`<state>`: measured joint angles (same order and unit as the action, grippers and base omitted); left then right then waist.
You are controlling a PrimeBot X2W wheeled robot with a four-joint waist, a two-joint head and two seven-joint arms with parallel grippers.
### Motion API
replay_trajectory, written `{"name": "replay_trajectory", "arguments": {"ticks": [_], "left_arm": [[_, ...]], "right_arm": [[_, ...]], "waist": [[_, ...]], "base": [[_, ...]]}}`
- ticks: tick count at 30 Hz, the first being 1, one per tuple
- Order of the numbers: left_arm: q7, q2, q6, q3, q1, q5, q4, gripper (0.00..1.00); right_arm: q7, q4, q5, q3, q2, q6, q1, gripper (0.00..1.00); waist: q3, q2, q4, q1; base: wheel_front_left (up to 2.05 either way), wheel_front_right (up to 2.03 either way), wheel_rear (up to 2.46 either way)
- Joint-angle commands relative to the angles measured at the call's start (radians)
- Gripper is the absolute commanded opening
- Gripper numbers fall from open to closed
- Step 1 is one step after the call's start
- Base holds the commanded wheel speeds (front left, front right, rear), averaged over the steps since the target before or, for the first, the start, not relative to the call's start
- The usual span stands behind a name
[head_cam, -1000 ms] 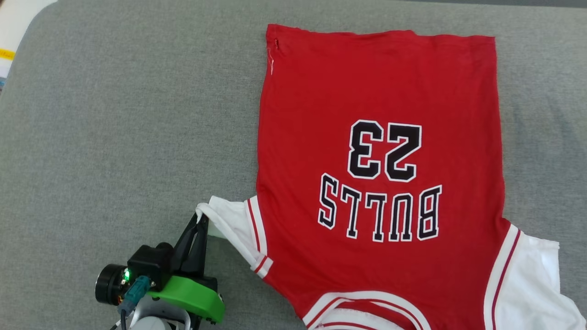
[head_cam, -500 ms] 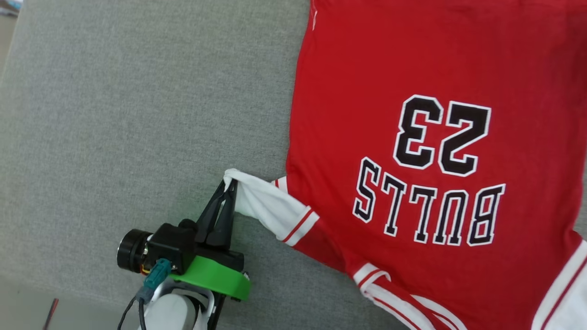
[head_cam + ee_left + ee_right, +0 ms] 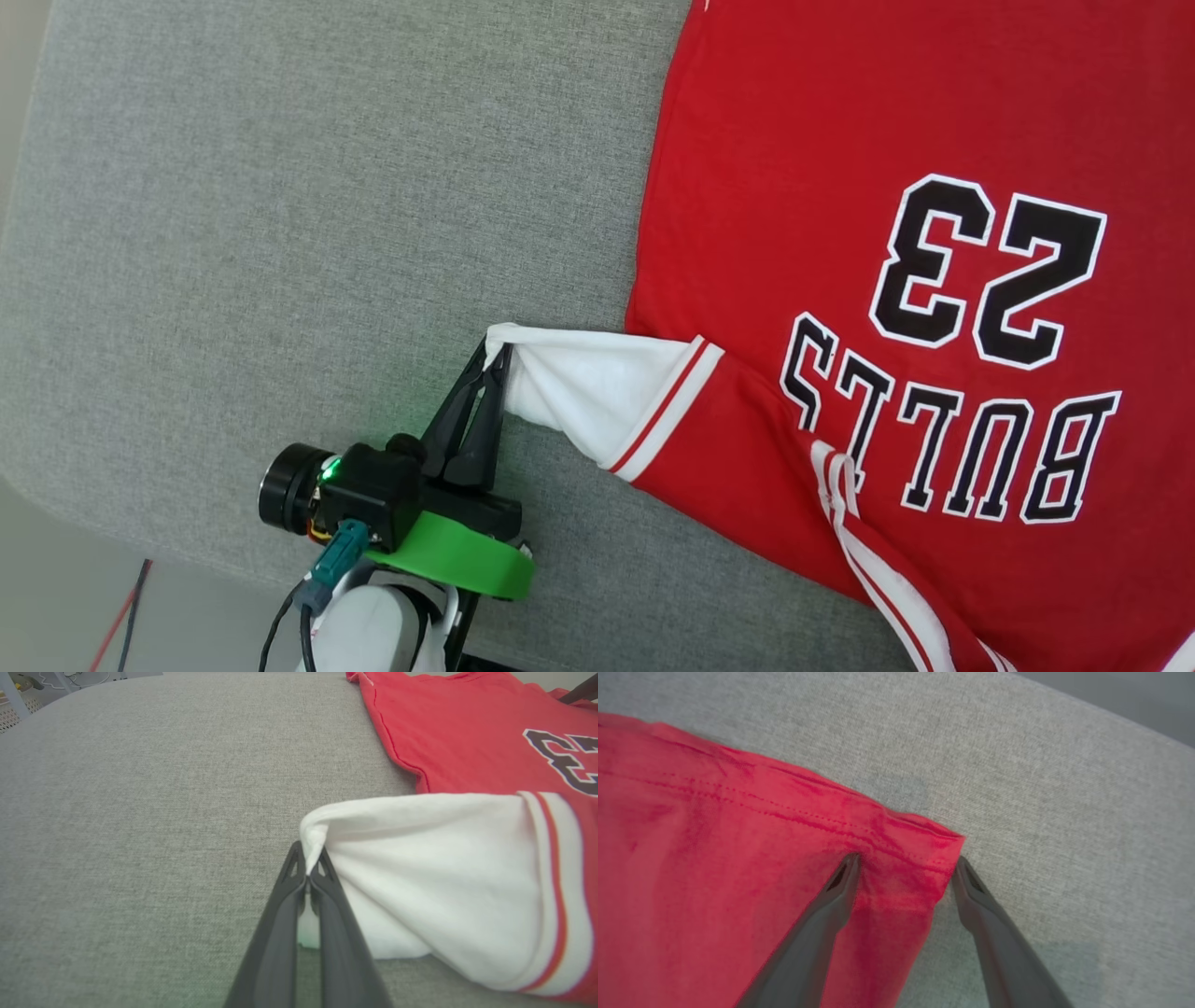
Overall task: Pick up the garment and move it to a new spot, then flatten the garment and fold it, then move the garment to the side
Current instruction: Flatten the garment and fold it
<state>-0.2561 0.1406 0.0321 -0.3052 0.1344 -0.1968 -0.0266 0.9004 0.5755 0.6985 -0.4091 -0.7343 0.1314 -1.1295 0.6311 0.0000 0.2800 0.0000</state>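
The garment, a red T-shirt printed "BULLS 23" with white sleeves, lies spread on the grey cloth surface. My left gripper is shut on the tip of its white sleeve, which is drawn out to the left and lifted slightly. The left wrist view shows the pinched sleeve bunched at the left gripper. In the right wrist view my right gripper is open, its fingers straddling a hemmed corner of the garment, one finger over red fabric, the other over grey cloth.
The grey cloth surface ends in a rounded edge at the lower left, with floor and a red cable beyond. Bare grey cloth stretches to the left of the garment.
The head camera has swung, so the whole picture has shifted. My left gripper has moved the white sleeve only a little; it was already drawn out to the left.
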Motion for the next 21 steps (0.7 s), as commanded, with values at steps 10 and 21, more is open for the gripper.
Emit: {"name": "replay_trajectory", "arguments": {"ticks": [10, 21], "left_arm": [[-0.006, -0.018, 0.027, 0.040, -0.005, 0.024, 0.030, 0.00], [-0.006, -0.003, 0.039, 0.074, -0.099, 0.033, 0.074, 0.00]], "right_arm": [[-0.095, 0.021, 0.023, -0.059, -0.010, -0.001, 0.070, 0.00], [-0.290, -0.127, 0.103, -0.153, -0.129, -0.001, 0.253, 0.00]], "waist": [[-0.086, 0.0000, -0.027, 0.0000], [-0.300, 0.0000, -0.085, 0.0000]], "base": [[0.00, 0.00, 0.00], [0.00, 0.00, 0.00]]}}
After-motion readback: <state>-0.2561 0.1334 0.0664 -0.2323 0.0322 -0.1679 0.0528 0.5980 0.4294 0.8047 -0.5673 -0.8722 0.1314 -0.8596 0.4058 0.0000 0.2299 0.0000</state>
